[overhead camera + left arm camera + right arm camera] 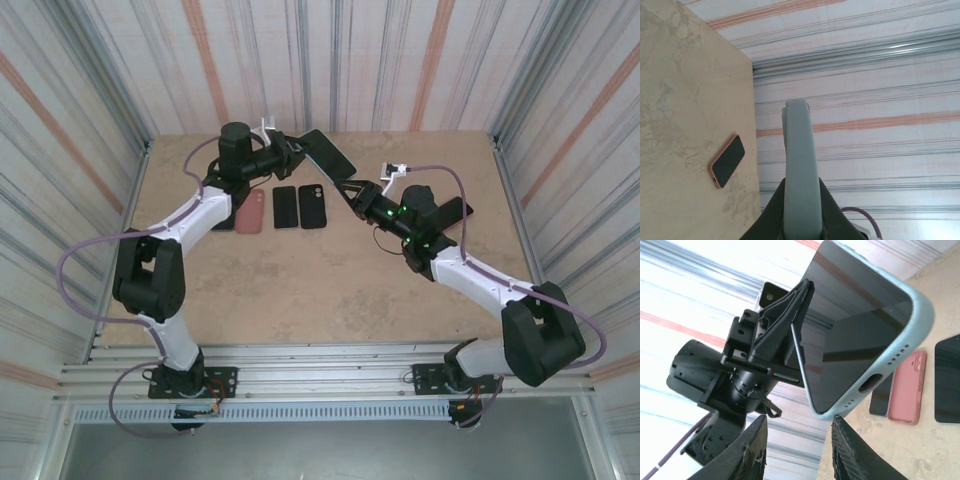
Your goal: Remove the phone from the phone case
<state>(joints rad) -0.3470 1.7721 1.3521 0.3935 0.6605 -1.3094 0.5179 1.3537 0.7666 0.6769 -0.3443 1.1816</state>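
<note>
Left end effector (290,152) clamping phone case (330,153) edge, midair

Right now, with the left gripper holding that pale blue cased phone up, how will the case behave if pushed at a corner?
The pale blue case has a thick, rounded rim, so it probably flexes rather than cracks. The screen reflects stripes, so likely slippery. The left gripper clamps one end, so it may pivot.
</note>
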